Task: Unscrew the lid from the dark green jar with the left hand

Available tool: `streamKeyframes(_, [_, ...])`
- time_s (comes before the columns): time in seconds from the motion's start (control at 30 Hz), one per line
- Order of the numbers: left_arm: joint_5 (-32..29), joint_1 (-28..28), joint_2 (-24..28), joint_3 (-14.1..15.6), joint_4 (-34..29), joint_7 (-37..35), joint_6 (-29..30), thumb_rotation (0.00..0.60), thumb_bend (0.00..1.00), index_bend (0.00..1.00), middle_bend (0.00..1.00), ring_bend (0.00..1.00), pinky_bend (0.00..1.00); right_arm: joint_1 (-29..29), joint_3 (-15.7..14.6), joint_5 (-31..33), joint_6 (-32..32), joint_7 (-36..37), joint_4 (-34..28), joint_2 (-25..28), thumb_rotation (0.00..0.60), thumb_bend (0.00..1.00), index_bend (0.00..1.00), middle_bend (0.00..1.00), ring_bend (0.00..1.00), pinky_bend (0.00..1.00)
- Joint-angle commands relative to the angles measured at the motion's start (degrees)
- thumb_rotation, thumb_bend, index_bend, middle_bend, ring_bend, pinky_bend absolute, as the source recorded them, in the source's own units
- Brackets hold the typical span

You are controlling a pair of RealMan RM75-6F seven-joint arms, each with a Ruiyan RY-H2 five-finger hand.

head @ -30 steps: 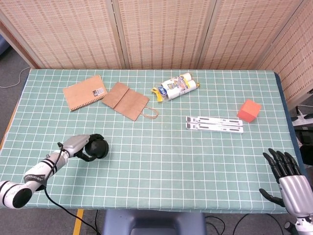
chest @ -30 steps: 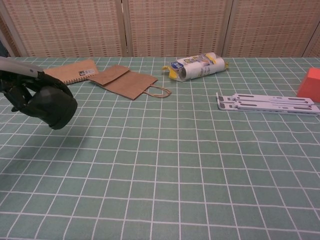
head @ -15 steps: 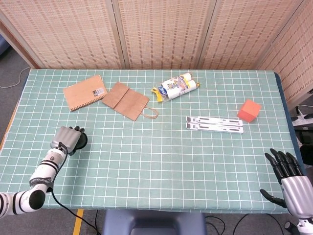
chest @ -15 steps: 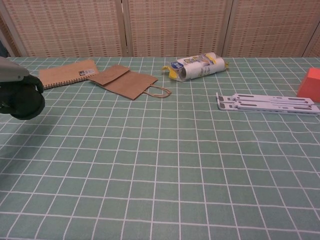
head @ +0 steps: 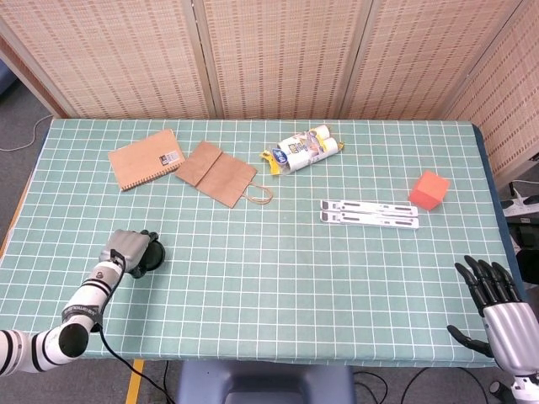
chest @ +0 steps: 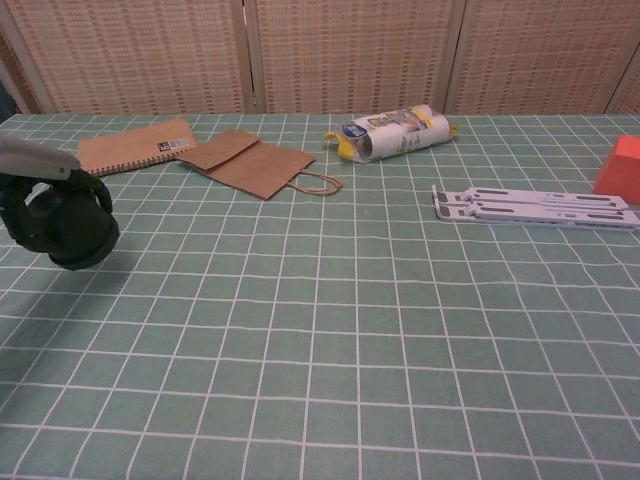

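Note:
The dark green jar (head: 150, 256) (chest: 68, 228) is held tilted above the table's front left, with its dark lid on. My left hand (head: 126, 249) (chest: 30, 185) is wrapped around the jar from above and from the left, its dark fingers curled round the top. At the front right corner my right hand (head: 493, 299) hangs off the table edge with its fingers spread and nothing in it; the chest view does not show it.
At the back left lie a brown notebook (head: 145, 157) and a paper bag (head: 221, 172). A yellow-and-white packet (head: 303, 150) lies at the back centre. A white folding stand (head: 369, 213) and an orange block (head: 429, 190) are to the right.
Over the last second my left hand carried the jar leftward, then back a little to the right. The right hand has barely moved.

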Motion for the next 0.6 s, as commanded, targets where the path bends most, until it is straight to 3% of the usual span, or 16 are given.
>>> streamKeyframes(0.03, [5.92,4.78,3.84,-7.51,1.55,-16.53,-12.55,0.6,0.42,0.59,0.56,0.56,0.7,0.06,0.05,0.07,-0.14,-0.15,0.01,-0.05,0.6,0.07,0.0,0.0,0.0,0.0])
streamKeyframes(0.17, [11.27,7.46,4.61,-10.05,4.38,-23.52,-17.44,0.6,0.42,0.6,0.56,0.56,0.7,0.04,0.08,0.11,-0.18,-0.36,0.1,-0.11,0.6,0.07,0.0,0.0,0.0,0.0])
streamKeyframes(0.3, [14.45,7.48,4.58,-8.58,6.52,-24.55,-18.79,0.6,0.42,0.6,0.56,0.56,0.7,-0.04,0.06,0.02,-0.07,-0.45,0.18,-0.13,0.6,0.07,0.0,0.0,0.0,0.0])
streamKeyframes(0.4, [15.77,5.99,3.64,-4.78,7.74,-20.25,-15.51,0.6,0.41,0.6,0.56,0.56,0.7,-0.09,0.02,-0.11,-0.01,-0.58,0.23,-0.16,0.6,0.07,0.0,0.0,0.0,0.0])
streamKeyframes(0.5, [15.47,3.34,1.17,1.46,9.13,-9.1,-7.56,0.6,0.42,0.6,0.56,0.56,0.7,-0.1,-0.04,-0.24,-0.06,-0.64,0.2,-0.24,0.6,0.07,0.0,0.0,0.0,0.0])
streamKeyframes(0.6, [10.1,1.47,-2.03,5.56,8.52,1.34,0.61,0.6,0.41,0.59,0.56,0.56,0.71,-0.13,0.03,-0.21,0.08,-0.54,0.17,-0.19,0.6,0.07,0.0,0.0,0.0,0.0])
